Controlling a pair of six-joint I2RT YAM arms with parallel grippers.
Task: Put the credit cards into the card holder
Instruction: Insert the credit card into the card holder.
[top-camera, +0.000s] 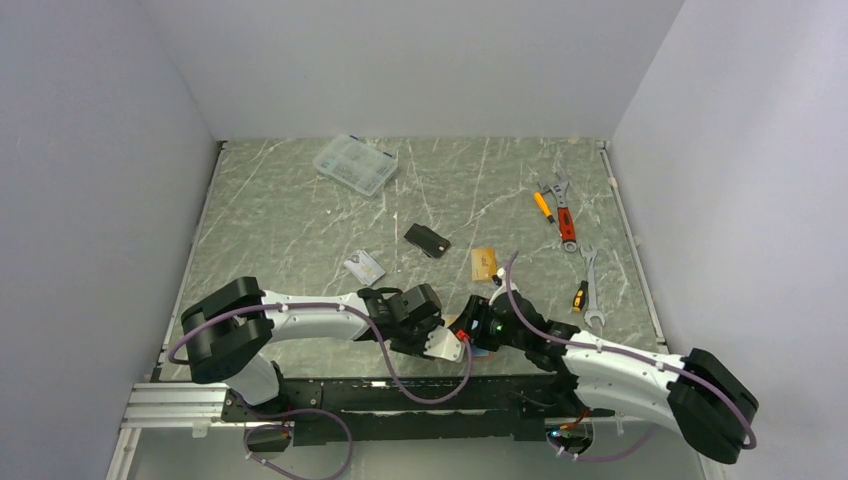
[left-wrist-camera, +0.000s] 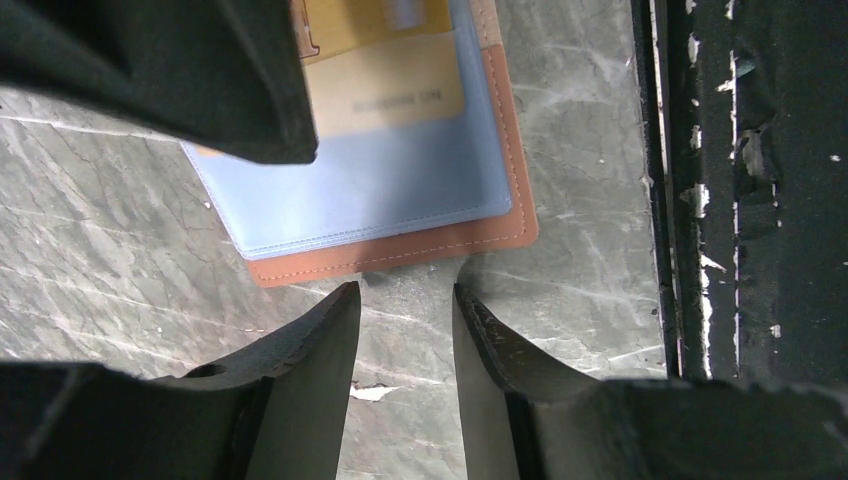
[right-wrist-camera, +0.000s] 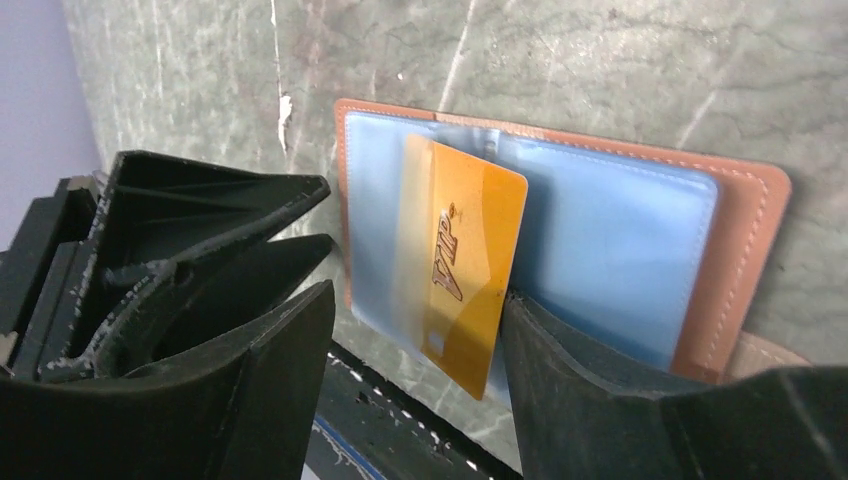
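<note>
The right gripper (right-wrist-camera: 415, 300) stands with its jaws well apart, and the orange-gold card (right-wrist-camera: 470, 260) (marked VIP) rises between them, unclamped. One finger (right-wrist-camera: 600, 400) seems to touch the card's edge, though the angle leaves that unsure. The card sits partway in the clear pocket (right-wrist-camera: 620, 230) of the card holder (right-wrist-camera: 745, 230), which lies open and flat. The left gripper (left-wrist-camera: 405, 295) has its jaws parted too, with nothing between them, its tips just short of the holder's stitched edge. The holder lies at the middle of the worktop's (top-camera: 300, 220) near edge, between the two grippers. Toward the middle of the worktop lie the silver-grey card (top-camera: 364, 266), the black card (top-camera: 427, 240) and a second gold card (top-camera: 484, 263), all apart from one another.
</note>
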